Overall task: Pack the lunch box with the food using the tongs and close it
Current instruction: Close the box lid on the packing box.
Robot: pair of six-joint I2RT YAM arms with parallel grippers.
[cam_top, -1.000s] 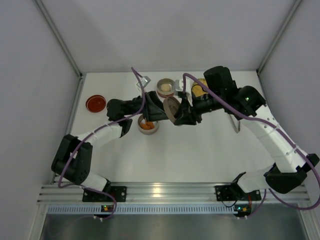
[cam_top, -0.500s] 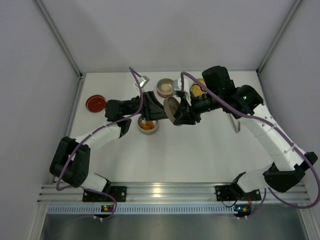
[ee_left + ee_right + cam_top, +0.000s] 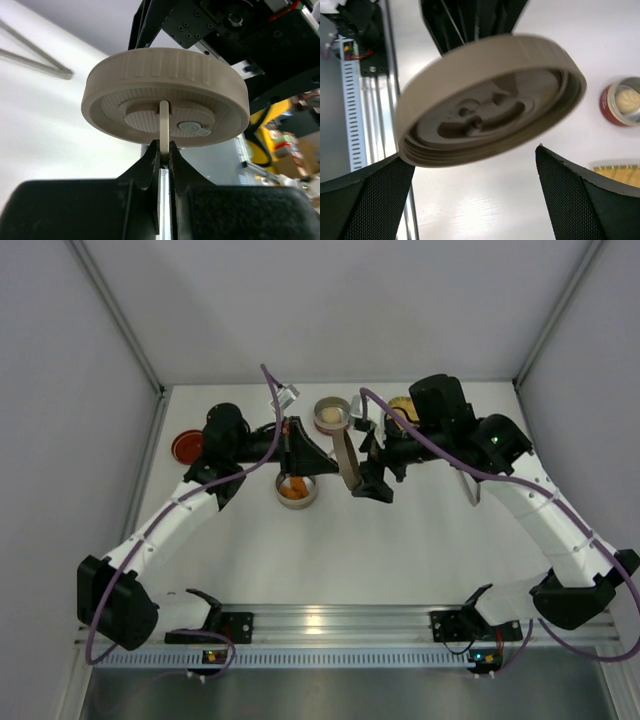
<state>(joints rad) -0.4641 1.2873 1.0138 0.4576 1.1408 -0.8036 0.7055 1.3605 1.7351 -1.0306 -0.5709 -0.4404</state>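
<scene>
While the left gripper is pinching nothing more than the thin fold-up tab of the beige threaded lid, the lid is hanging tilted in the air between the two arms. That narrow hold is looking like the main risk: the disc may be free to pivot on the tab, so a quick wrist turn could be swinging it round or twisting it out. The right gripper is standing wide, its fingers flanking the lid's underside without touching it, so it is lending no support.

A falling lid would be landing close to the tin of orange chunks, which is sitting just beside the left gripper, and could be tipping it. The tin with the whitish lump is standing just behind the lid. What appear to be the tongs are lying by the right forearm, well apart from both grippers.

Both wrists are crowding the middle of the table, so either one turning could be clipping the other. Open room is lying toward the near rail. The red lid is sitting near the left wall, and the yellow woven tray is showing at the edge of the right wrist view.
</scene>
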